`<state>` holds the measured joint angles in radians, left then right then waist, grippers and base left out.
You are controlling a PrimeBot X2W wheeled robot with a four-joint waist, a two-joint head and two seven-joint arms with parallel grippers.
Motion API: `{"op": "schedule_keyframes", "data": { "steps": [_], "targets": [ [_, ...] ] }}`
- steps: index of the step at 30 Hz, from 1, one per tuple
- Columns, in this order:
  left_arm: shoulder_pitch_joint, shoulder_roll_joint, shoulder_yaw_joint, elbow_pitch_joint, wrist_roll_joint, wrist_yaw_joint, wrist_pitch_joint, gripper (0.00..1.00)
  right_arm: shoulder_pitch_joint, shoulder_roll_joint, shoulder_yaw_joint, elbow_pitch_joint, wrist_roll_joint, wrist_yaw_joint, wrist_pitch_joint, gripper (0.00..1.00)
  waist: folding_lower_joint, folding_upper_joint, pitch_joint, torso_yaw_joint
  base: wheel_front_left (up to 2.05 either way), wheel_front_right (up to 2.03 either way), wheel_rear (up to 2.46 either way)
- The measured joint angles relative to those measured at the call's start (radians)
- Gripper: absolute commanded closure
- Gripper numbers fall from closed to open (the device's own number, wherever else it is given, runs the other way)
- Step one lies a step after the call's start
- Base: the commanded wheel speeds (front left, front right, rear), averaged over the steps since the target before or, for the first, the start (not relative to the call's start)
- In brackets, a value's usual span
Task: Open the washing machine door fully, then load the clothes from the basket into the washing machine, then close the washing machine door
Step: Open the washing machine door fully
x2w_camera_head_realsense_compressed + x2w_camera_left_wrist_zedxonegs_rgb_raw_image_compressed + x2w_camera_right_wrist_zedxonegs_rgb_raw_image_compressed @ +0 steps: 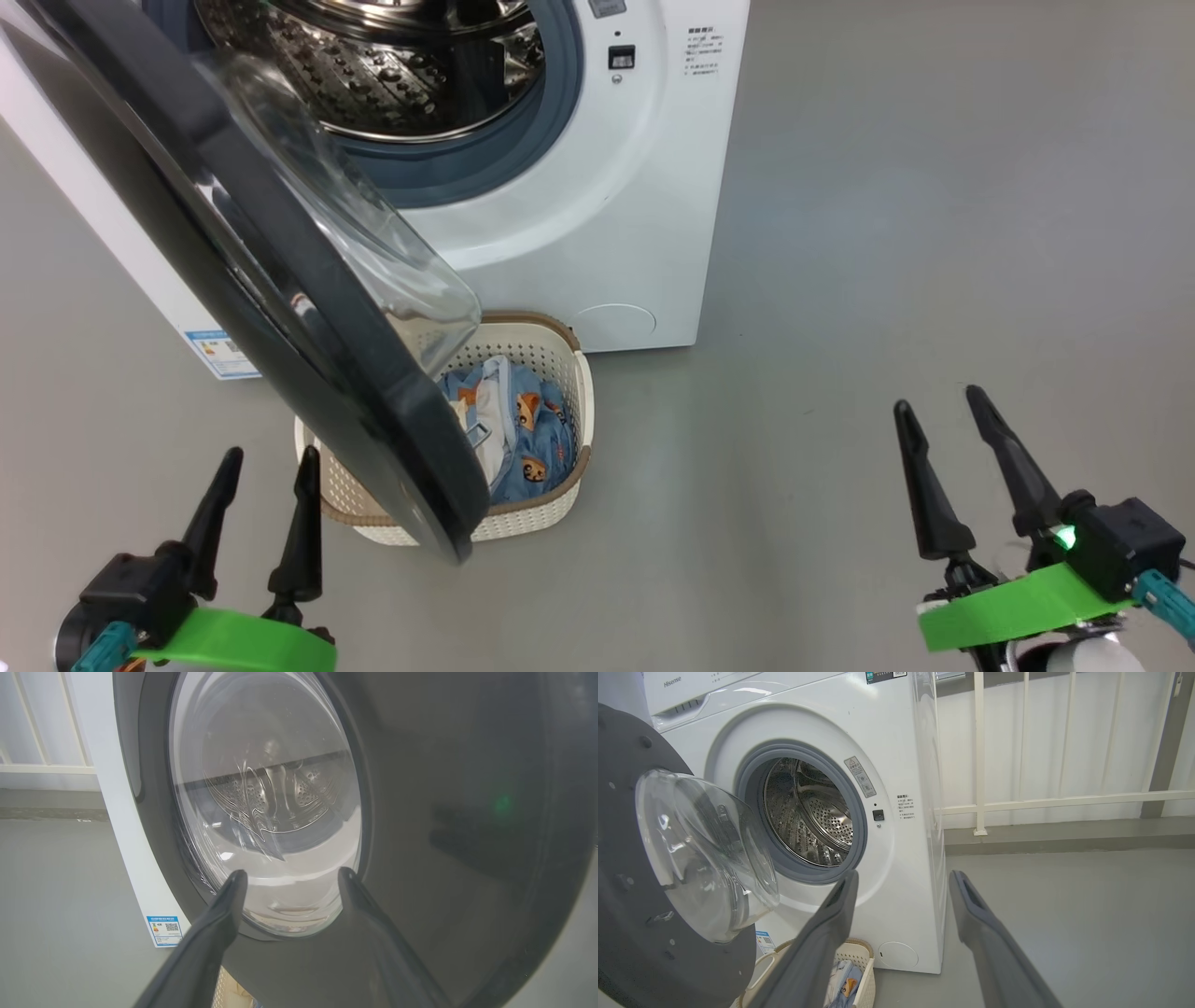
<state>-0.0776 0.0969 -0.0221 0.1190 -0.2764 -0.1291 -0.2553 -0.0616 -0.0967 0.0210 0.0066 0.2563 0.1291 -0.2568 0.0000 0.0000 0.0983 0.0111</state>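
Note:
The white washing machine (616, 205) (906, 868) stands at the top with its steel drum (392, 65) (808, 816) exposed. Its black door (280, 280) (467, 835) (626, 896) with the clear glass bowl (373, 243) (705, 858) hangs partly open, swung out over the basket (551, 509) (864, 956). Light-blue printed clothes (527, 429) (847, 982) lie inside the basket. My left gripper (268, 455) (289, 873) is open, low left, facing the door's outer side. My right gripper (939, 397) (901, 877) is open at the lower right, away from everything.
Grey floor (887, 280) spreads to the right of the machine. A white railing (1064, 798) and wall stand behind on the right. A blue label sticker (219, 350) (164, 931) marks the machine's lower left side.

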Motion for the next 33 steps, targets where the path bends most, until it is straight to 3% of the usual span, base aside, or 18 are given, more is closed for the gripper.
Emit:
{"op": "schedule_keyframes", "data": {
  "steps": [14, 33],
  "targets": [
    [0.003, -0.012, 0.021, 0.007, 0.028, 0.000, 0.000, 0.00, 0.052, 0.042, -0.090, 0.007, -0.132, 0.000, 0.000, 0.00, 0.0000, 0.0000, -0.011, 0.005, 0.00, 0.00, 0.00],
    [0.014, -0.013, 0.003, 0.026, 0.034, 0.000, 0.000, 0.00, 0.034, 0.050, -0.124, 0.109, -0.132, 0.000, 0.000, 0.00, 0.0000, 0.0001, -0.029, 0.021, 0.00, 0.00, 0.00]
  ]
}}
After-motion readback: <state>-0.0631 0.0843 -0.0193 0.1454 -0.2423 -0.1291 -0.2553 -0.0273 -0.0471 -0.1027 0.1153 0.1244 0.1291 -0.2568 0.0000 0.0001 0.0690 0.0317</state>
